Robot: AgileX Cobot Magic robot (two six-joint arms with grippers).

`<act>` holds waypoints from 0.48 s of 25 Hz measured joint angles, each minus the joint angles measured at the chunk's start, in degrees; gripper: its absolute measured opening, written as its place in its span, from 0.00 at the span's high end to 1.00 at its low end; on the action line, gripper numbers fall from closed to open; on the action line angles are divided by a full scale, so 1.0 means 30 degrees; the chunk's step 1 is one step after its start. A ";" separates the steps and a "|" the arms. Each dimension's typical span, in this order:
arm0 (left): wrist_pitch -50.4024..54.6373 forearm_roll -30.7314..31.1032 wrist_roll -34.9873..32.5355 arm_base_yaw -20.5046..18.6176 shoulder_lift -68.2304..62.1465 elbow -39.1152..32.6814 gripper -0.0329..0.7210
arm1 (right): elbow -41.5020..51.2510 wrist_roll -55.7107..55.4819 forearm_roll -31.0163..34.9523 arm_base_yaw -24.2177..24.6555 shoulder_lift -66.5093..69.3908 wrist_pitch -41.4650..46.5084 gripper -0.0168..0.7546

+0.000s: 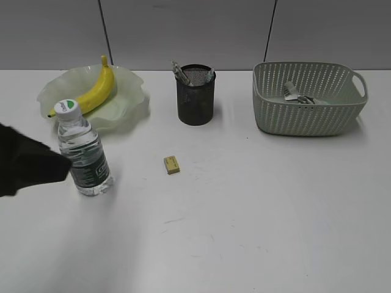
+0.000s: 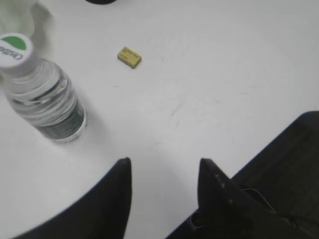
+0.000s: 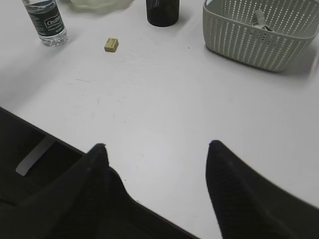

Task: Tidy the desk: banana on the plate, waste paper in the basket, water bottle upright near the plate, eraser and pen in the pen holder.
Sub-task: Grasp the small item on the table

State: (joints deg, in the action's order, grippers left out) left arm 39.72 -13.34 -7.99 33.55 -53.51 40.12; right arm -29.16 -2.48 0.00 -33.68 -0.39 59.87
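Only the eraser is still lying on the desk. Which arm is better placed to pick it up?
Probably the left. Its open, empty gripper is nearer the eraser, beside the water bottle; the right gripper is farther back.

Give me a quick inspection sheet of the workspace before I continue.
Surface: white desk, faint scuffs.
Job's things: banana on plate; water bottle upright in front of plate; eraser loose on desk; pen holder holds items; waste paper in basket.
Clutter: nothing seen.
Grippers: left gripper open, empty, beside bottle; right gripper open, empty, over bare desk.
Cables: two dark lines on the back wall, possibly cables.
Surroundings: grey wall panels.
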 joint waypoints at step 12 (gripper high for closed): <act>-0.0857 -0.1621 0.0180 0.0825 -1.1946 0.8616 0.52 | 0.0000 0.0000 0.0000 0.0000 0.0000 -0.0017 0.34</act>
State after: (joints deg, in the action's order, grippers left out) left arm 37.15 -18.20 -7.45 36.03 -89.35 65.97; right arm -29.16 -2.48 0.00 -33.68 -0.39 59.82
